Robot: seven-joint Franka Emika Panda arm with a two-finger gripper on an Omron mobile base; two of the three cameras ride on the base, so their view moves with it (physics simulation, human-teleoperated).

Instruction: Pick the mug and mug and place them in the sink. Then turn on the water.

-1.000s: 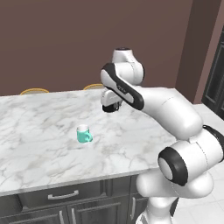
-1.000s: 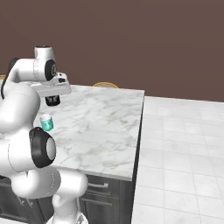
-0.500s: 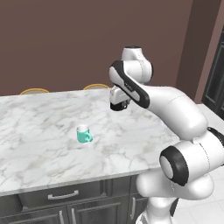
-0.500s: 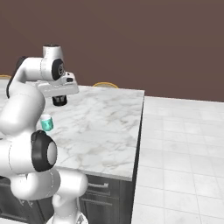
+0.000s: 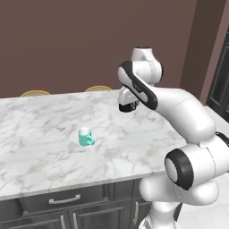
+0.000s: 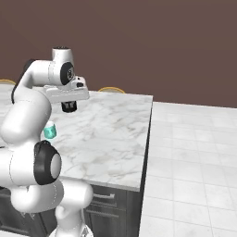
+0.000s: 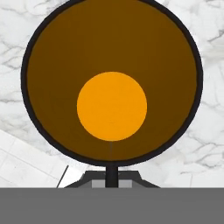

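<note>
— What's on the counter in front of you?

— A teal mug, upright on the white-grey marble, handle turned toward the right, well apart from my hand.

— And the hand itself?

— My gripper hangs above the far part of the counter, shut on a black mug. Two yellow chair backs peek over the far edge against the brown wall.

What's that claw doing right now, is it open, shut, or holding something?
Gripper: shut on the black mug, gripping its handle and holding it up above the marble counter.
</note>
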